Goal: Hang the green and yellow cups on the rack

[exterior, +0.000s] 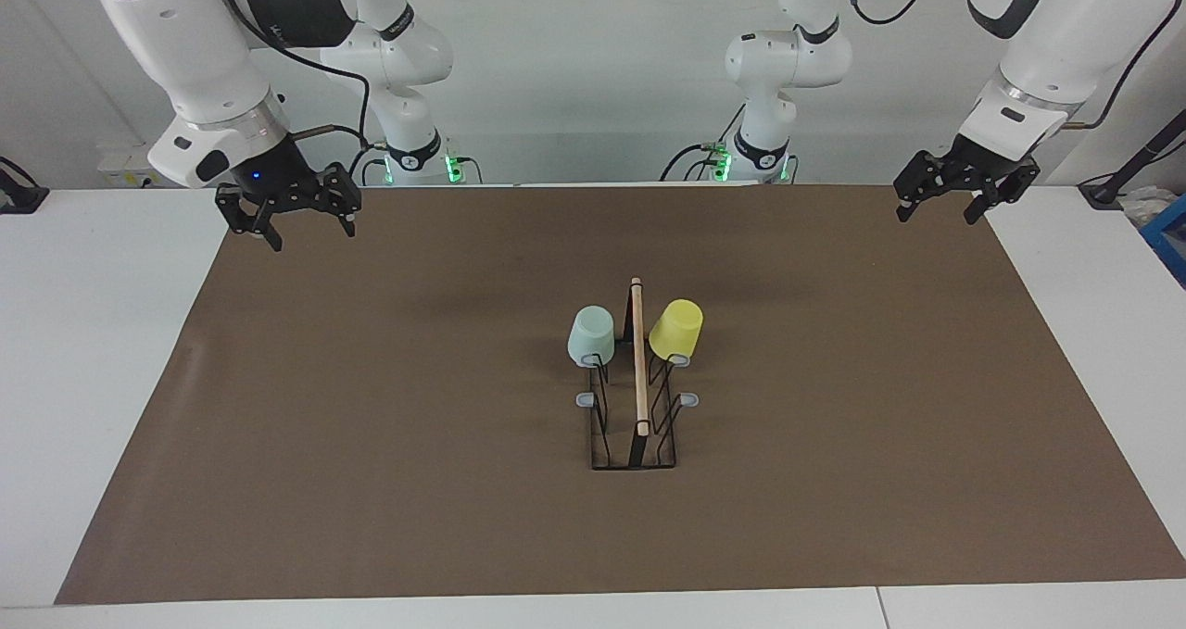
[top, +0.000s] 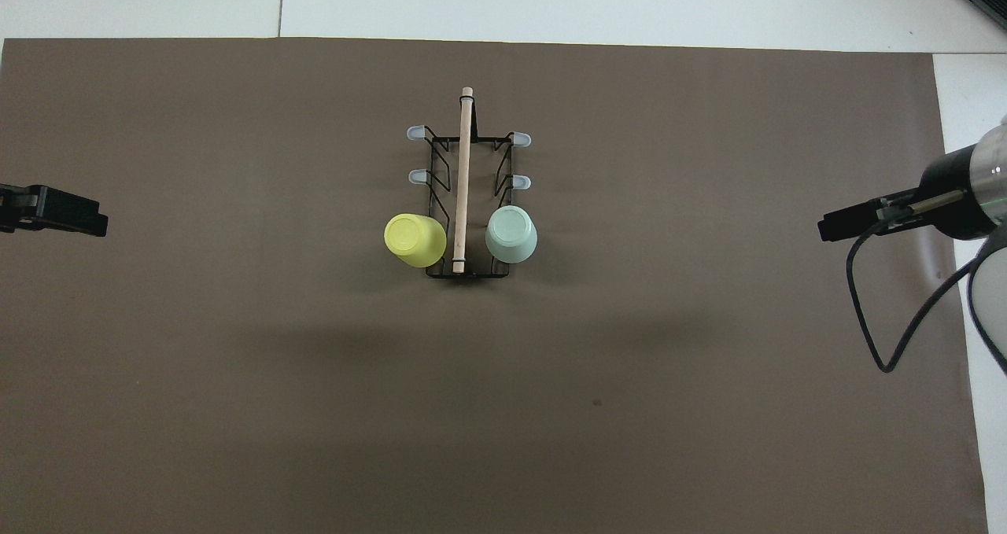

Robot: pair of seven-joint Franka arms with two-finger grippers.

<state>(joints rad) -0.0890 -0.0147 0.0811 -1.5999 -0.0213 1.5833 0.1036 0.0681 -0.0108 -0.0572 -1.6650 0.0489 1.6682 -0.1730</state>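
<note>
The rack [exterior: 634, 397] stands mid-desk [exterior: 111, 333]. The green cup [exterior: 590, 335] and yellow cup [exterior: 675, 329] hang inverted, apparently on its robot-end prongs. The left claw [exterior: 943, 206] and right claw [exterior: 305, 230] hang with fingers apart, empty, over the mat's sides.

The facing view looks from high across the table toward both robots' bases, taking in the whole brown mat [exterior: 371, 425] from some way off. The overhead view looks steeply down from above the robots' end — half a turn round — and both share the mat and the rack [top: 464, 204] at its middle.
</note>
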